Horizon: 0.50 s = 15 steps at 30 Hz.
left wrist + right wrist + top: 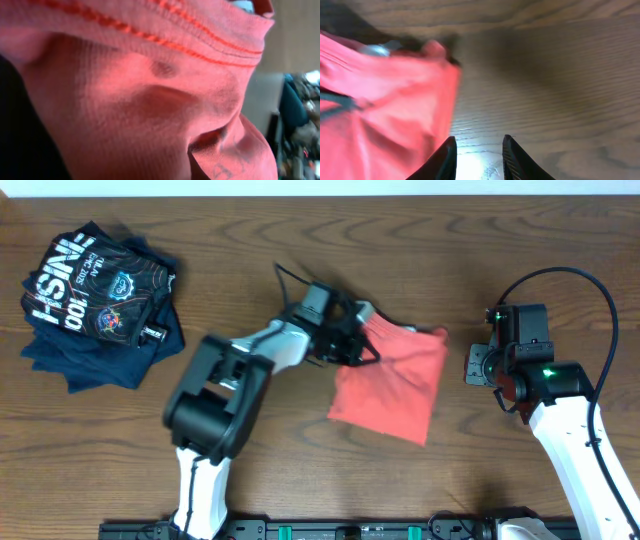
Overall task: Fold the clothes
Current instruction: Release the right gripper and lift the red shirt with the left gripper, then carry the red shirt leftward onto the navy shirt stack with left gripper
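Note:
The clothes (392, 385), a red-orange T-shirt, lie folded in the middle of the table. My left gripper (352, 343) sits at the shirt's upper left edge, shut on the cloth there. In the left wrist view, red fabric with stitched hems (150, 100) fills the picture and hides the fingers. My right gripper (472, 366) hovers just right of the shirt. In the right wrist view its gripper (479, 138) is open over bare wood, with the shirt's edge (395, 100) just left of its left finger and nothing between the fingers.
A pile of dark navy shirts with white lettering (100, 300) lies at the far left of the wooden table (300, 470). The left arm's body (215, 395) stretches across the table in front of the shirt's left side.

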Motion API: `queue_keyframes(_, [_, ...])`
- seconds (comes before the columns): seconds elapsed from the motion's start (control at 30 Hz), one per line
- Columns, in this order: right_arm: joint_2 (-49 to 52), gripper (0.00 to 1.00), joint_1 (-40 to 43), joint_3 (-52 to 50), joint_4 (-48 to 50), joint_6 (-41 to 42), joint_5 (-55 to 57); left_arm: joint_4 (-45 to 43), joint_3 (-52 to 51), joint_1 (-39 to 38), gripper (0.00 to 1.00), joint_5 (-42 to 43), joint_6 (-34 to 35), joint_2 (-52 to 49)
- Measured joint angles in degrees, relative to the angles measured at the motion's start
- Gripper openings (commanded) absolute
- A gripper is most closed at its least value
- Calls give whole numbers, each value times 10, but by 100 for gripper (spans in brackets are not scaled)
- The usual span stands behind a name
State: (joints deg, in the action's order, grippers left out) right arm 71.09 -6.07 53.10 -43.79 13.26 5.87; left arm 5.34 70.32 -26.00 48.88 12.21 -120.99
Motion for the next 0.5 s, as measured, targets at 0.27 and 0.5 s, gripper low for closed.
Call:
queue_keyframes(0.27, [0,26,0,0,-1,0,6,54,0,134,6,-146,0,169])
queue_keyframes(0.5, [0,25,0,0,-8,-1,7,-1,0,274,6,-243,-15,271])
